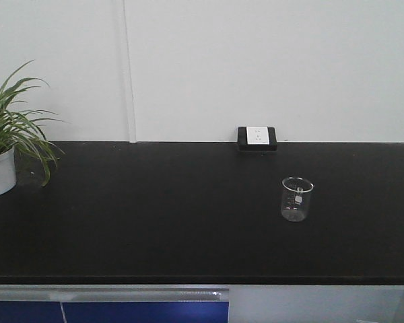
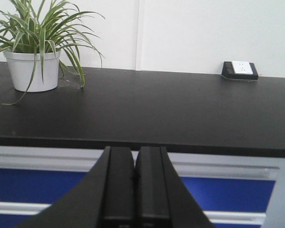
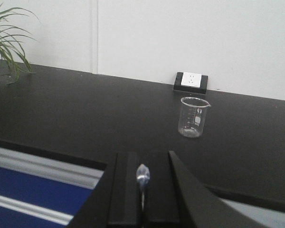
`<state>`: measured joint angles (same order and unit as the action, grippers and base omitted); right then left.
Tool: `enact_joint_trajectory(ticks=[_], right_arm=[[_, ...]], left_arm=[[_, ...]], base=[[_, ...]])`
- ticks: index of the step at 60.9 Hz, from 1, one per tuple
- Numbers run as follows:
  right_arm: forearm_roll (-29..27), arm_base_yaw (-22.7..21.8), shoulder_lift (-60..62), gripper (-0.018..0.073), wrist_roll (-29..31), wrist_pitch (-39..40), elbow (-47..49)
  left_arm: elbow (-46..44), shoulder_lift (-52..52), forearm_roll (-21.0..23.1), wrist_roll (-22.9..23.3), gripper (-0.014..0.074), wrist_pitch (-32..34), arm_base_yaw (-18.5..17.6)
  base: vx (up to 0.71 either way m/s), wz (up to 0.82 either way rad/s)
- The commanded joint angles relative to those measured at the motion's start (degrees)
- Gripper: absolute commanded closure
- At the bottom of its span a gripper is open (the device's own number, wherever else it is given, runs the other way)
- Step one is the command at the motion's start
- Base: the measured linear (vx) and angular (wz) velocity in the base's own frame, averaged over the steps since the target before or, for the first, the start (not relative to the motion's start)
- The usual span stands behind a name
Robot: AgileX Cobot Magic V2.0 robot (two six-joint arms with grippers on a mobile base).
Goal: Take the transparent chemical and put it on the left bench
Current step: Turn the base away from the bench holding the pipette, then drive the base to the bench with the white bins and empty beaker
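The beaker point(image 1: 297, 199) stands upright on the black table point(image 1: 155, 215), right of centre, in front of the wall socket point(image 1: 257, 137) and well apart from the plant point(image 1: 10, 145) at the far left. It looks empty, or holds something clear; I cannot tell which.

Neither tool is near it, and both hang short of the table's front edge. The left tool point(image 2: 134, 154) has its jaws pressed together and holds nothing. The right tool point(image 3: 143, 159) is likewise closed, with a small pale glint at the seam that I cannot identify.

I judge the task to be at its first step, the reach not yet begun. The beaker lies ahead and a little right of the right tool, so that arm seems best placed: spread the jaws wider than the glass, advance level over the edge, close gently around the wall, then carry it leftward toward the plant side
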<state>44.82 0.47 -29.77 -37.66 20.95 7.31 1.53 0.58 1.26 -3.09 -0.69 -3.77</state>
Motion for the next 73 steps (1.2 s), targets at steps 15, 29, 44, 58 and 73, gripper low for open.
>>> enact_joint_trajectory(ticks=[15,29,44,58,73], right_arm=[[-1.00,0.02,-0.03,0.0566,0.08,2.91,1.64],[-1.00,0.02,-0.03,0.0566,0.08,2.64,1.64],[-1.00,0.02,-0.03,0.0566,0.08,2.64,1.64],[-1.00,0.02,-0.03,0.0566,0.08,2.64,1.64],[-1.00,0.02,-0.03,0.0566,0.08,2.64,1.64]], left_arm=[[0.93,1.10,0.04,0.45,0.0600,4.49,-0.10],[0.93,1.10,0.04,0.45,0.0600,4.49,-0.10],[0.93,1.10,0.04,0.45,0.0600,4.49,-0.10],[0.93,1.10,0.04,0.45,0.0600,4.49,-0.10],[0.93,1.10,0.04,0.45,0.0600,4.49,-0.10]], base=[[-0.40,-0.01],[-0.38,0.06],[-0.31,0.26],[-0.20,0.61],[-0.14,0.95]])
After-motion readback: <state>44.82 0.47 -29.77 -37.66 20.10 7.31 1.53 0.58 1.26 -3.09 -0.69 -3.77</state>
